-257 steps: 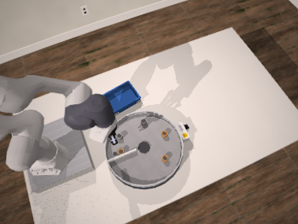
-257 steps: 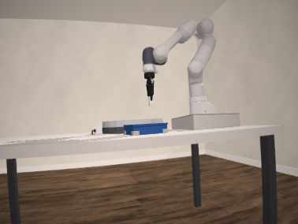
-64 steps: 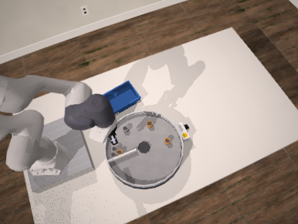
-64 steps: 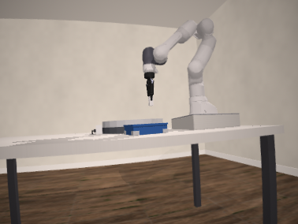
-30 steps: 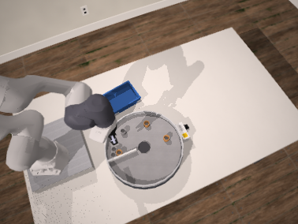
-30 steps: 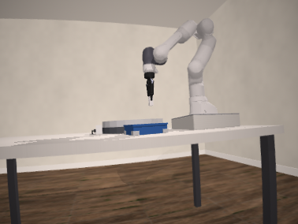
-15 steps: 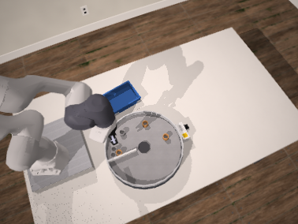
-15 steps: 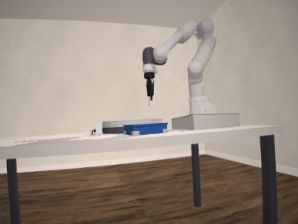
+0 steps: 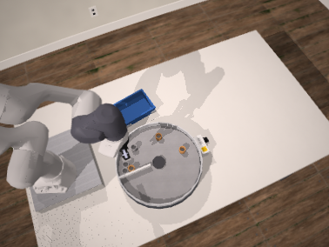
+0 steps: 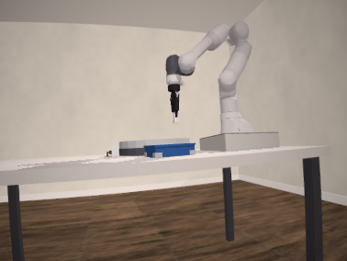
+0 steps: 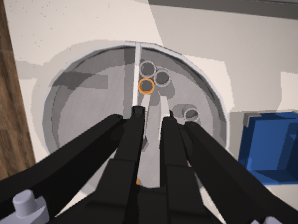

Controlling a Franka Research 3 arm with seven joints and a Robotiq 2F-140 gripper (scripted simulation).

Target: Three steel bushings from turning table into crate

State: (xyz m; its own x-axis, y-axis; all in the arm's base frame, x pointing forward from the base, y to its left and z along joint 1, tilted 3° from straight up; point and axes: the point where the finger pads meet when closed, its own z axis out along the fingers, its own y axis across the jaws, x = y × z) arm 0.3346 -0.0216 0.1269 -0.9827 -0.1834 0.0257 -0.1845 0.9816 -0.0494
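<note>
Nearly closed with a slight gap, the empty fingers hover just left of one steel bushing.

Look to eleven o'clock from above for a wall outlet, above a pale baseboard. Just outside the round rim, at two o'clock, find a small white block with yellow and black parts. Below, see brown wooden flooring.
</note>
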